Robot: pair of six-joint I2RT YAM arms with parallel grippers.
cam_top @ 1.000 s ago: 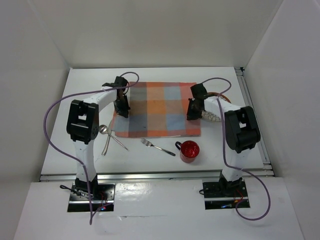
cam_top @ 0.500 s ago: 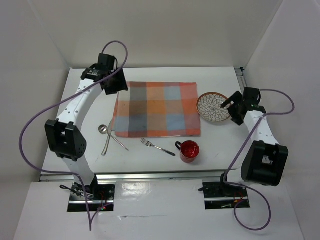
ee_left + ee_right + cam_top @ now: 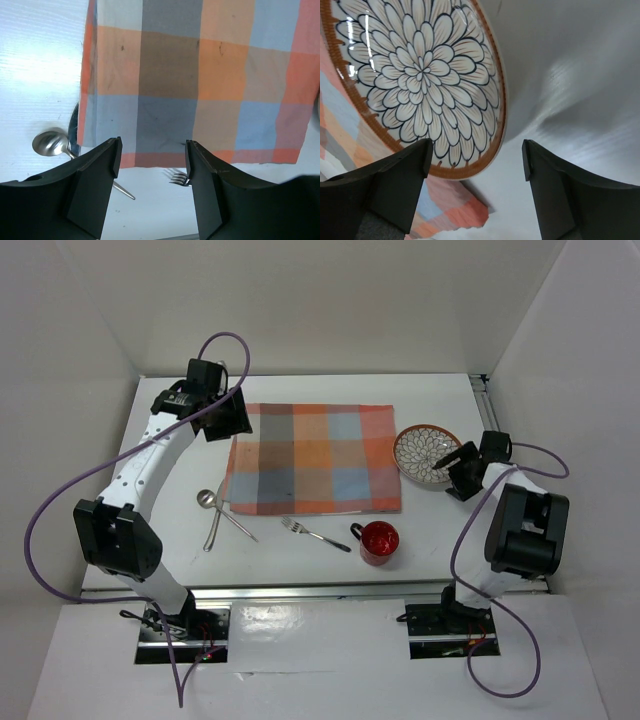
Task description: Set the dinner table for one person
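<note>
The white dinner table (image 3: 300, 565) holds an orange-blue-grey checked placemat (image 3: 312, 458) lying flat in the middle. A flower-patterned plate (image 3: 425, 453) sits just right of it. My left gripper (image 3: 232, 420) hovers open over the placemat's far left corner, and in the left wrist view this left gripper (image 3: 152, 150) has nothing between its fingers above the placemat (image 3: 200, 80). My right gripper (image 3: 456, 470) stands open beside the plate's right rim. Seen from the right wrist, the right gripper (image 3: 476, 155) is empty, with the plate (image 3: 420, 75) just past its left finger.
A fork (image 3: 315, 533) and a red mug (image 3: 379, 541) lie in front of the placemat. A spoon (image 3: 207, 499) crossed with another slim utensil (image 3: 240, 527) lies at its front left. The spoon (image 3: 47, 144) and fork tines (image 3: 177, 176) show in the left wrist view.
Both grippers let go of the placemat's side edges and opened. The left arm drew back to the far left corner. The right arm swung right, beside the plate.
</note>
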